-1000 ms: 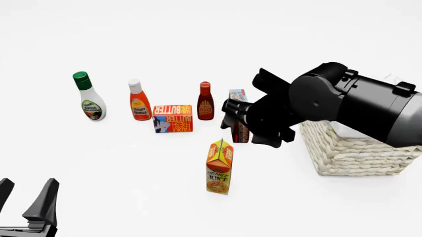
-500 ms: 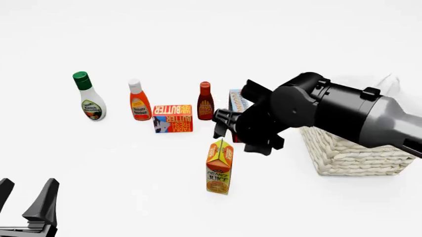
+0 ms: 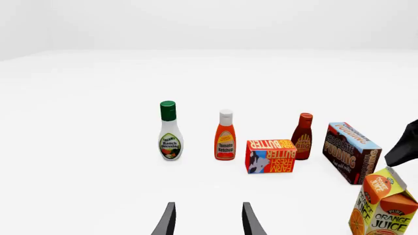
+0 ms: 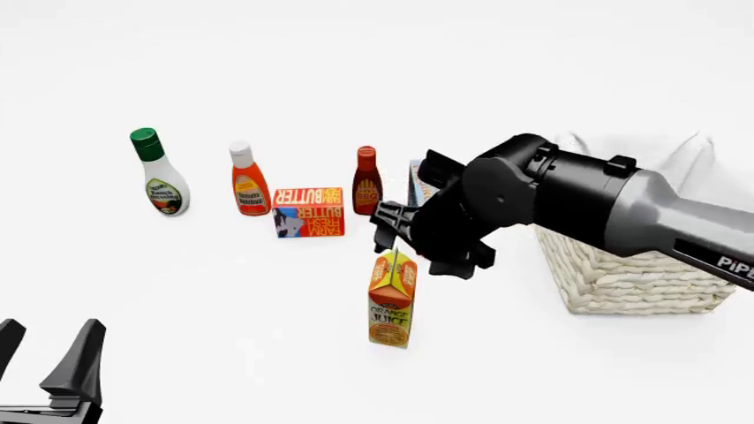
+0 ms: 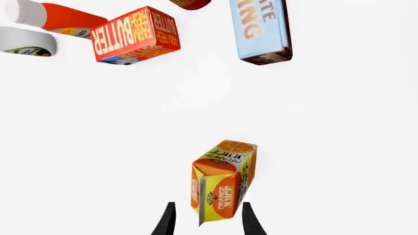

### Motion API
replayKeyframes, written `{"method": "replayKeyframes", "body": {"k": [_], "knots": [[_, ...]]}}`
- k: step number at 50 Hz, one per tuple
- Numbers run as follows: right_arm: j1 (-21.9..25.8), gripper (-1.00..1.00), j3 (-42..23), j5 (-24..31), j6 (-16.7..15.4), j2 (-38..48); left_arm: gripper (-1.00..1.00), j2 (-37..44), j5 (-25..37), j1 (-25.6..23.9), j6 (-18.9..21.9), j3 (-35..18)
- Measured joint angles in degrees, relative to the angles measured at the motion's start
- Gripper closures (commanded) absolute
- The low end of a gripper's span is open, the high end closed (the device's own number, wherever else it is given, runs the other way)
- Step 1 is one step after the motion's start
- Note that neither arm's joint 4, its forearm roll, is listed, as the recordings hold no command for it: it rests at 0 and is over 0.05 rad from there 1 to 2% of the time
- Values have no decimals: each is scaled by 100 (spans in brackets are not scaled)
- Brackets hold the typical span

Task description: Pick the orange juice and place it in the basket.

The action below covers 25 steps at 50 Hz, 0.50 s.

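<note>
the left gripper [image 4: 53,367] sits parked at the near left corner of the white table [image 4: 236,300], its two dark fingers spread apart with nothing between them, well clear of the groceries. further back, a row runs left to right: a white ranch dressing bottle with a green cap [image 4: 158,173], an orange-red ketchup bottle with a white cap [image 4: 249,180], a red butter box lying flat [image 4: 307,211], a dark red sauce bottle [image 4: 366,181] and a flat dark chocolate pudding box [image 3: 351,152], the last mostly hidden behind the arm from the front. nearer than the row stands the tall orange-and-yellow gable-top orange juice carton [image 4: 393,299], upright and apart from its neighbours, which leaves room for a grasp from above. the right gripper [image 5: 205,219] hangs just over the carton's ridge, fingers parted to either side of the top and not closed on it. at the far right rests the large pale woven wicker basket with white cloth lining [image 4: 637,269], well apart from the carton.
</note>
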Motion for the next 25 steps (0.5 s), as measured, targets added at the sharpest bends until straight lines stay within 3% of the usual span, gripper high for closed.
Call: {"method": "replayKeyframes", "body": {"k": [25], "knots": [[11, -100, 13, -39, -61, 323, -100, 0, 0, 0, 0, 0]]}}
